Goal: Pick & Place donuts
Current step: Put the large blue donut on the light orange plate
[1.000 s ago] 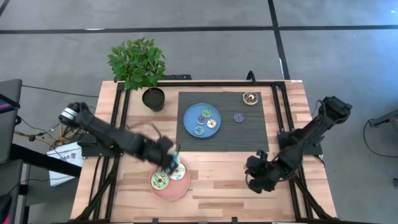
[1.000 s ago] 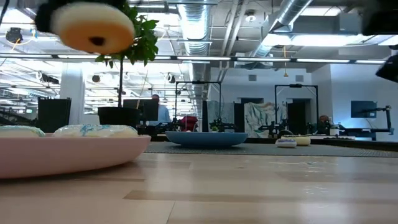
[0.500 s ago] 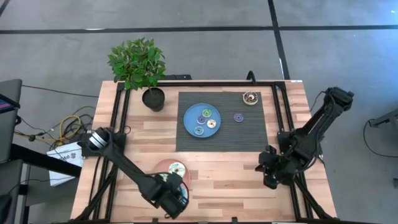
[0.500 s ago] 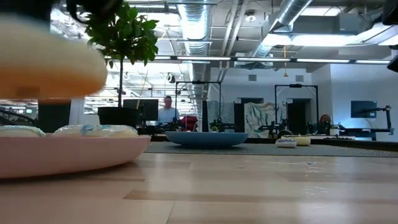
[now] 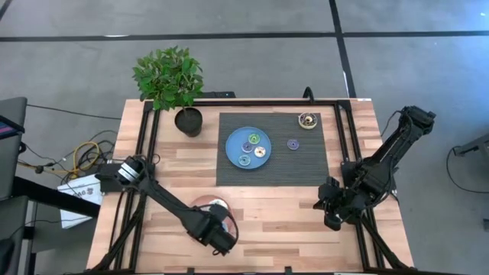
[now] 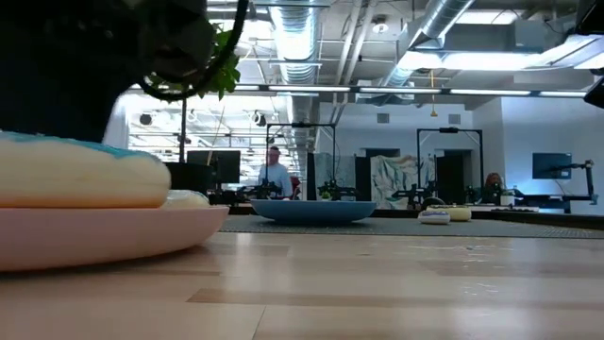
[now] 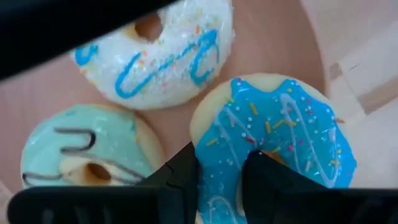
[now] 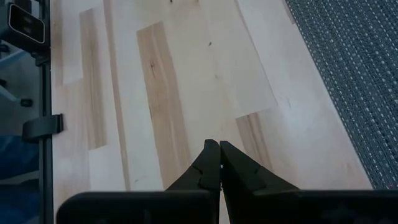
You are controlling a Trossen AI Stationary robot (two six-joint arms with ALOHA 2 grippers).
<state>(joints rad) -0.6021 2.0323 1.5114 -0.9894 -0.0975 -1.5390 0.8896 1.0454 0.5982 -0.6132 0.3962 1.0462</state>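
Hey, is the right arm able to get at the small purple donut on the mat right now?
Probably yes. The right gripper, shut and empty, hangs over bare wood by the mat's near right corner, and nothing stands between it and the purple mini donut, which lies alone on the dark mat.

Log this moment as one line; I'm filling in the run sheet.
left gripper: shut on blue donut, over pink plate | plate also holds white donut, green donut | right gripper: shut, empty, waiting over table

Open-plan robotics lab: exposed ceiling ducts [image 6: 302,38], more framed robot rigs [image 6: 293,156] behind.
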